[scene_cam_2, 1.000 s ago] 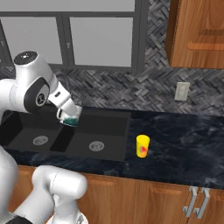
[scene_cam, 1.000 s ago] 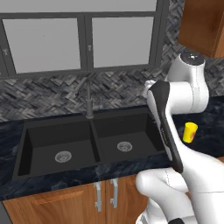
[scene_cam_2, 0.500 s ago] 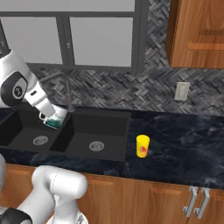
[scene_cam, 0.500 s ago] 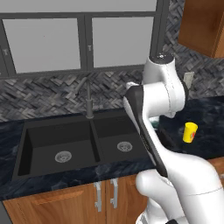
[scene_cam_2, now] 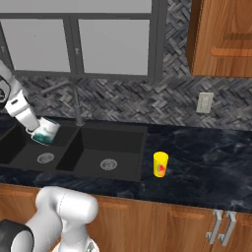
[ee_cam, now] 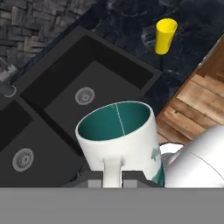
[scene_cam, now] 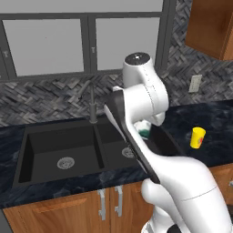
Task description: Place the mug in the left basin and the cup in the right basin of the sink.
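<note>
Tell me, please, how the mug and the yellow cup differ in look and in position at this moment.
The mug is white-grey with a teal inside and a side handle; the cup is plain yellow with a red mark and no handle. The mug hangs tilted in the gripper over the sink; the cup stands upright on the counter, right of the sink. Both are small open vessels.

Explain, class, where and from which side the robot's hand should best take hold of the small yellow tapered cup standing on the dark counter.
Probably across the upper wall of the small yellow tapered cup, coming down from above. It stands upright on the dark marbled counter right of the black double sink, has no handle, and widens toward its open rim, so the fingers could close on opposite sides there. Nothing stands close beside it.
</note>
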Available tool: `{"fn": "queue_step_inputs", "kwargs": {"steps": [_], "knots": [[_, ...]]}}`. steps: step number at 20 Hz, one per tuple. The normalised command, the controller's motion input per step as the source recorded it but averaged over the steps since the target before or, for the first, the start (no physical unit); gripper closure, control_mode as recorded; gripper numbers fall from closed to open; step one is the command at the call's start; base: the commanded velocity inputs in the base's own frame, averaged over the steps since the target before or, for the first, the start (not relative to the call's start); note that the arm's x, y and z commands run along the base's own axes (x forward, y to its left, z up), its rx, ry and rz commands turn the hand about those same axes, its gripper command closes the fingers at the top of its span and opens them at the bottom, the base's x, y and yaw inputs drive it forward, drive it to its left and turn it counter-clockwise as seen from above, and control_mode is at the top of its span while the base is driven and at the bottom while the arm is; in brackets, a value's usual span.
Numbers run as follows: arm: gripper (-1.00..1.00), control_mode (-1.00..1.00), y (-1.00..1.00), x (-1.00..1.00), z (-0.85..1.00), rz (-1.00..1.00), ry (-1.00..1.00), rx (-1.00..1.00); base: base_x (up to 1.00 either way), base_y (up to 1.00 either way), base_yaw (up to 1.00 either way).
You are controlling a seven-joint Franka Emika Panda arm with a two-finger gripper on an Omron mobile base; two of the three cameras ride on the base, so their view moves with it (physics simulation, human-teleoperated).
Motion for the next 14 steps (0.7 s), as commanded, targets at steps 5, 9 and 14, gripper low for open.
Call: {"fn": "queue_step_inputs", "kwargs": {"steps": [5, 9, 14], "knots": [[1.00, -1.00, 0.53, -0.09, -0.01, -0.10, 0.08, 0.00, 0.00, 0.00, 0.00], [1.00, -1.00, 0.56, -0.03, 0.00, -0.12, 0.07, 0.00, 0.00, 0.00, 0.00], [1.00, -1.00, 0.53, 0.00, 0.00, -0.10, 0.00, 0.00, 0.00, 0.00, 0.00]]}}
